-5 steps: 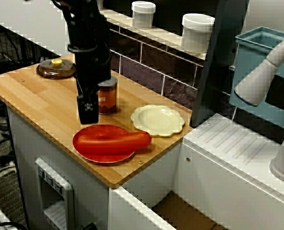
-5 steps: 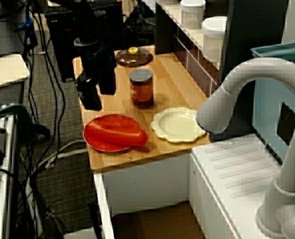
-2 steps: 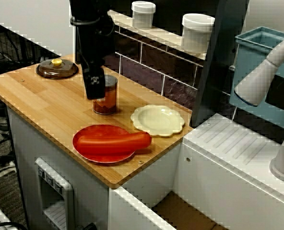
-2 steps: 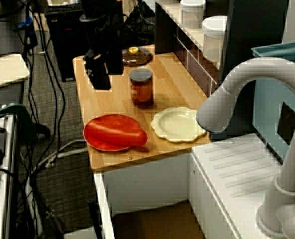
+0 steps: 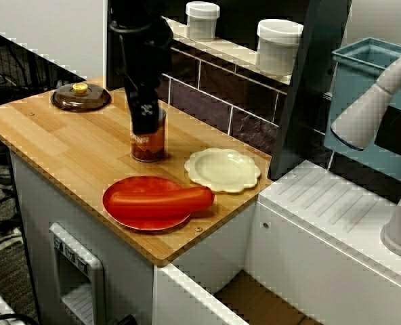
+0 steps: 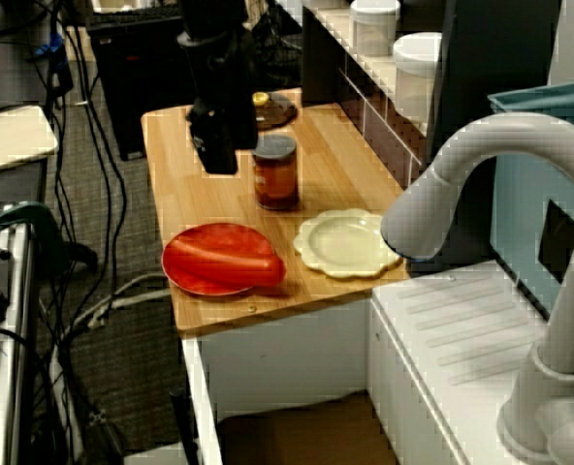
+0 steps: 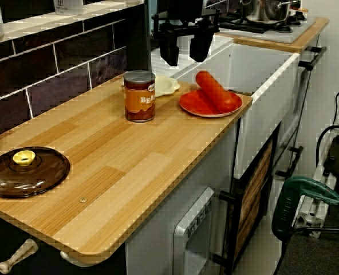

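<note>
1. Moved since a second ago: the gripper (image 5: 145, 128) has come up off the red plate (image 5: 146, 222) and over to the can (image 5: 148, 143). The can hasn't shifted.
2. View from the bench corner: the gripper overlaps the can's top, and I can't tell if they touch. Risk, my read: a finger clips the rim and tips the can onto the red plate or the cream plate (image 5: 222, 169).
3. View from the faucet side: the gripper (image 6: 217, 165) is just left of the can (image 6: 276, 179), apart from it.
4. Low view along the bench (image 7: 118, 172): the fingers are spread with nothing between them, so it's released. The can stands upright mid-bench. The red sausage (image 7: 217, 91) lies on the red plate near the edge, and a bump could roll it off.
5. Surface and room: wooden bench with a brown lid (image 7: 23, 170) at one end and dark tiles behind. Faucet (image 6: 462, 184) alongside, cables on the floor.
</note>
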Tool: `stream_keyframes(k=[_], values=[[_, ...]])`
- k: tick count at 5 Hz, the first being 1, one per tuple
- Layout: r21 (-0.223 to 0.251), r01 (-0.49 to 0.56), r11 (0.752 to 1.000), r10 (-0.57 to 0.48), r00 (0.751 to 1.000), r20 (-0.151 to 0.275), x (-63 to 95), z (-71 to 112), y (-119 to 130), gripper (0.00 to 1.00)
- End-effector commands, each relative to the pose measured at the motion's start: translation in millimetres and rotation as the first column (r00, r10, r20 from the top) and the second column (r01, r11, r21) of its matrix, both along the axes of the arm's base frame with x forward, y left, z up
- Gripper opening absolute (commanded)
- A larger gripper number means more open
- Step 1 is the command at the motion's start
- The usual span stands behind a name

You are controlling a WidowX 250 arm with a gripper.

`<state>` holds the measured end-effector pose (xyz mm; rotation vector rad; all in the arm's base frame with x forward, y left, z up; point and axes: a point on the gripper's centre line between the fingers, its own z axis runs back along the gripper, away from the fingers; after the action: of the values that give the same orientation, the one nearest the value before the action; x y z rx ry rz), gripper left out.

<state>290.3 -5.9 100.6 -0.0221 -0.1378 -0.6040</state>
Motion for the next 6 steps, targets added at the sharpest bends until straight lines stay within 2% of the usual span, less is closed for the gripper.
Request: stream_keyframes(k=[1,2,6], values=[[0.013,-0.023,1.000,0.023,0.999,0.022,27.4,1.5,-10,0.00],[0.009,-0.030,1.000,0.030,0.999,0.015,37.3,0.1,-13,0.00],[0.034,-0.058,0.998,0.058,0.998,-0.002,63.3,-27.5,-11,0.00]])
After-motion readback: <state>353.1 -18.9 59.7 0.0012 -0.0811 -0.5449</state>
